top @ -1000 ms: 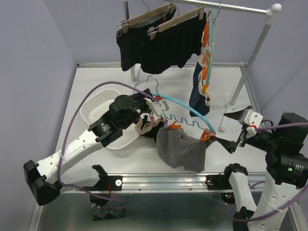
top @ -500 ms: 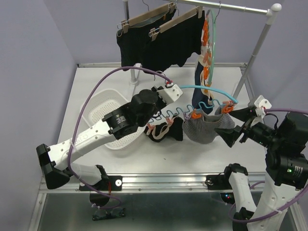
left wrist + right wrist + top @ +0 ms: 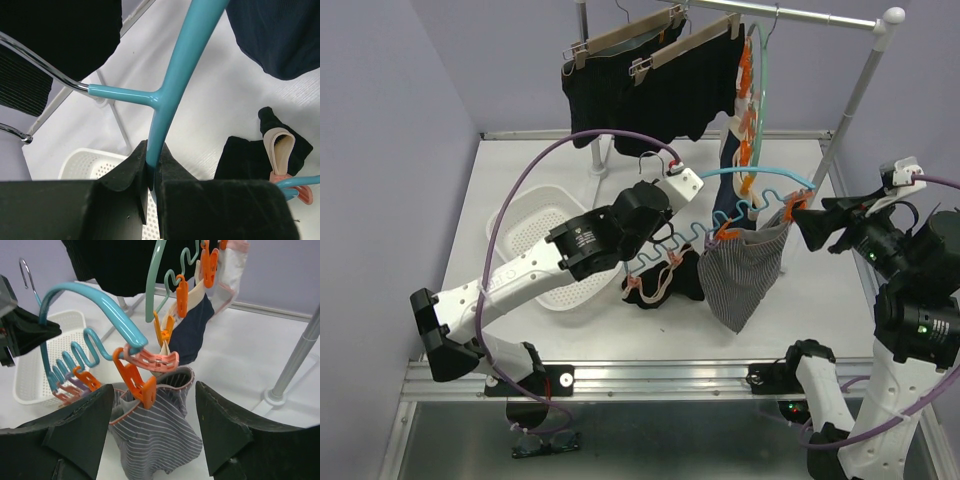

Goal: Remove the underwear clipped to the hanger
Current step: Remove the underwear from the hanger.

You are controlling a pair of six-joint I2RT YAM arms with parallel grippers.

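Observation:
My left gripper (image 3: 672,186) is shut on the neck of a teal clip hanger (image 3: 760,172), held above the table; in the left wrist view the teal bar (image 3: 172,75) runs between the closed fingers (image 3: 130,167). A grey-striped underwear (image 3: 745,265) hangs from an orange clip (image 3: 137,380) at the hanger's right end. A black piece with a beige waistband (image 3: 660,282) hangs from clips further left. My right gripper (image 3: 820,222) is open at the hanger's right tip. In the right wrist view its fingers stand either side of the striped underwear (image 3: 155,440), not touching it.
A white perforated basket (image 3: 530,225) sits on the table under the left arm. A clothes rack (image 3: 850,110) stands behind, carrying two black shorts (image 3: 650,95) on wooden hangers and a second teal hanger with a navy piece (image 3: 732,195).
The left arm has moved the teal hanger a little to the right, with the striped underwear still hanging from it. The right gripper has risen to the hanger's right end and its jaws have narrowed.

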